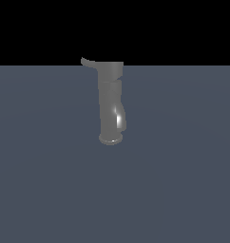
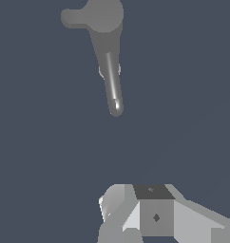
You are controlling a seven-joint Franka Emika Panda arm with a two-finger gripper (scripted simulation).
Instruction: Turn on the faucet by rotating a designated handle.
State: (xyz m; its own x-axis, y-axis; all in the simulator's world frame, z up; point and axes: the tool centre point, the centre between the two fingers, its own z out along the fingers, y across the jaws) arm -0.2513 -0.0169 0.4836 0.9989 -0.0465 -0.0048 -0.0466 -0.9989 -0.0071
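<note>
Nearest the wrist camera, the Panda's gripper [image 2: 136, 213] fills the lower edge of the wrist view: faceted white and pale grey blocks with one dark panel on top. Only part of it is in view, so whether its jaws are apart or together cannot be told. It grips nothing that can be seen and sits well apart from the faucet [image 2: 107, 52], with bare slate-blue floor [image 2: 41, 156] between them.

Beyond that gap, the wrist view looks down on the faucet's round top cap, from which a long tapered part with a bright glossy streak reaches toward the gripper and a short rounded stub juts sideways.

In the exterior view the faucet [image 1: 110, 102] stands upright near the middle of the floor [image 1: 183, 190], a dull grey metallic cylinder on a flared round base, with a wider cap above. A short curved spout [image 1: 120, 119] bulges low on the exterior view's right, catching a white highlight. The handle [image 1: 88, 62], a thin, slightly curved grey lever, projects from the cap toward the exterior view's left. Open floor surrounds the faucet on every side; black background lies behind.
</note>
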